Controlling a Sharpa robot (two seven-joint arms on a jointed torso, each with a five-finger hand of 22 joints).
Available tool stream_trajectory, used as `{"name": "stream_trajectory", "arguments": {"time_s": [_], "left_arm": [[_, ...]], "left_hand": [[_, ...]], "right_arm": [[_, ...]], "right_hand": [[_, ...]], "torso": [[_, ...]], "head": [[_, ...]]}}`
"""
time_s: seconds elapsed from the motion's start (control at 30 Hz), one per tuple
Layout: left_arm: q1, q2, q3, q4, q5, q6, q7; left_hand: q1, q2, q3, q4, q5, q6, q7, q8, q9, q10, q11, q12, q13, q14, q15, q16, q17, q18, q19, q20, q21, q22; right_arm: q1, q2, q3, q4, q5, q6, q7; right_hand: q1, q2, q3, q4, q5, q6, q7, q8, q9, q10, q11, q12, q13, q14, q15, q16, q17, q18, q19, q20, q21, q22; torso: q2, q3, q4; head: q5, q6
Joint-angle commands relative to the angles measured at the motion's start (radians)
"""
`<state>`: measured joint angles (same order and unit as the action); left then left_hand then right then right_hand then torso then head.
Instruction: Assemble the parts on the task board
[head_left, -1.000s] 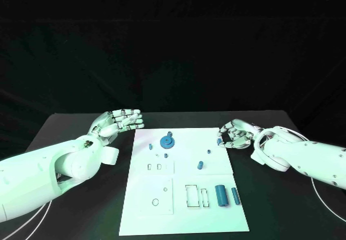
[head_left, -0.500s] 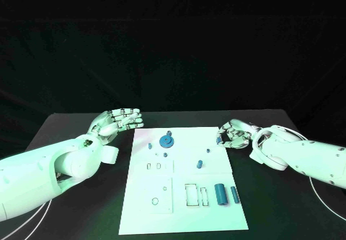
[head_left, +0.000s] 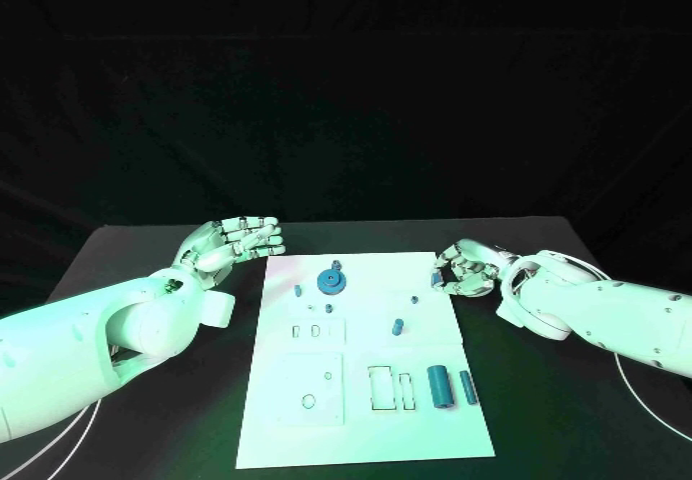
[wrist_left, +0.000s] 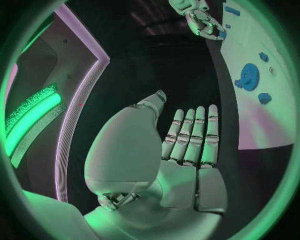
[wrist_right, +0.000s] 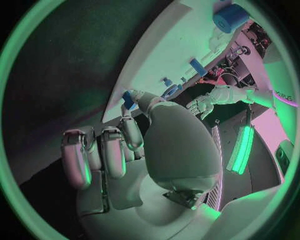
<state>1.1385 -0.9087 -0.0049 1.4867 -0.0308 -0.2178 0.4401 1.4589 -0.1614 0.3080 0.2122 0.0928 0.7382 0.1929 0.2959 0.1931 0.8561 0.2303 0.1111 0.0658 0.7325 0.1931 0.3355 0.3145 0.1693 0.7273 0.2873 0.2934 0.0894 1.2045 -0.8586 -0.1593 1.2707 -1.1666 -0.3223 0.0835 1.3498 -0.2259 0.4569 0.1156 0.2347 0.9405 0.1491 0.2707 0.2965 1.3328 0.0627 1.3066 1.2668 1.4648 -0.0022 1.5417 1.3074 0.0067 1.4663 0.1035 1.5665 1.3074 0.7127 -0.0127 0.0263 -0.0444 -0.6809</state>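
Black table (head_left: 144, 260), as before: right hand (head_left: 469, 270) pinching blue part (head_left: 438, 281), left hand (head_left: 238, 242) spread, empty.

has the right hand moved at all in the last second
Barely. The right hand stays at the task board's far right edge, holding a small blue part. Any shift matches the whole view's slight drift.

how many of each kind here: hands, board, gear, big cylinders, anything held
hands: 2, left hand and right hand
white board: 1
blue gear: 1
blue cylinders: 2
small blue piece pinched by right hand: 1
total: 7
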Motion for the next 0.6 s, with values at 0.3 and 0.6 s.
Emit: {"name": "stream_trajectory", "arguments": {"time_s": [0.3,0.6], "left_arm": [[0.001,-0.002,0.001,0.005,-0.003,0.013,0.004],[0.001,-0.009,0.001,0.011,-0.004,0.005,0.002]], "left_hand": [[0.004,0.013,0.001,-0.006,-0.001,-0.005,0.09,0.005,0.002,-0.001,0.002,0.007,0.001,-0.004,0.001,0.003,-0.002,0.003,0.008,0.001,0.0,-0.001],[0.007,0.016,0.003,-0.008,-0.001,-0.006,0.09,0.005,0.002,-0.002,0.002,0.008,0.001,-0.004,0.001,0.004,-0.002,0.003,0.009,0.001,0.0,-0.002]], "right_arm": [[-0.01,0.017,-0.001,-0.007,0.012,-0.032,-0.015],[-0.009,0.008,-0.001,0.042,0.058,-0.179,-0.051]], "right_hand": [[-0.021,0.019,0.027,0.007,0.037,0.011,-0.006,0.011,0.003,0.012,-0.003,0.01,0.011,0.089,-0.008,0.005,0.189,-0.007,0.105,-0.006,0.004,0.263],[-0.011,0.063,0.106,-0.026,0.084,0.037,-0.02,0.052,0.021,0.03,-0.018,0.024,0.029,0.089,-0.021,0.004,0.188,-0.007,0.105,-0.018,0.004,0.263]], "torso": [[-0.001,-0.0012,0.0003],[-0.001,-0.0013,0.0008]], "head": [[-0.003,-0.004],[0.001,-0.005]]}}
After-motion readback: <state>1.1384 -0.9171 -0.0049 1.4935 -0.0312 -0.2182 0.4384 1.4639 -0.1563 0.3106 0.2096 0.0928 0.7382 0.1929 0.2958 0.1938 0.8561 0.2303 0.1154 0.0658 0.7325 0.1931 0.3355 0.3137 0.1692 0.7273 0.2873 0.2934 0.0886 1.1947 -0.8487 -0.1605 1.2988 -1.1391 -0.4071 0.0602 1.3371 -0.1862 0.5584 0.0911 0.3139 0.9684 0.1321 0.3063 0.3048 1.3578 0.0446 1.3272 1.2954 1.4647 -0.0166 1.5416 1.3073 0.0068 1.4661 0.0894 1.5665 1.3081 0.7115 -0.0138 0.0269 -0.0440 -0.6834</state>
